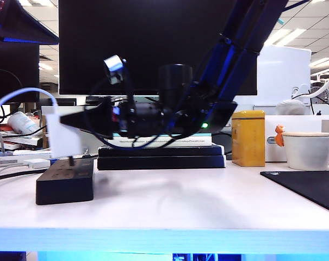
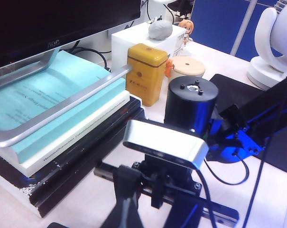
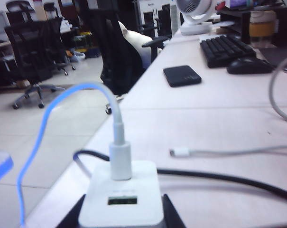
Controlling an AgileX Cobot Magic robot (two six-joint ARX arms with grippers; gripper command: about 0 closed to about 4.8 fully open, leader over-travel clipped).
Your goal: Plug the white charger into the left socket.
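Note:
The white charger [image 1: 61,144] hangs upright just over the near end of the black power strip [image 1: 65,182]. Its prongs [image 1: 72,160] point down at the strip's top face. My right gripper [image 1: 69,126] reaches across to the left and is shut on the charger's sides. In the right wrist view the charger [image 3: 122,194] sits between the two black fingers [image 3: 69,216], with its white cable [image 3: 115,114] arching away. The left socket cannot be made out: the strip's top is seen edge-on, and the charger covers it in the right wrist view. My left gripper's jaws show at the top left of the exterior view.
A monitor stands on stacked books [image 1: 159,152] behind the strip. A yellow tin [image 1: 248,137], a white cup [image 1: 310,149] and a black mat [image 1: 311,187] lie to the right. A flat white box [image 1: 36,162] sits left of the strip. A loose cable [image 3: 219,152] crosses the desk.

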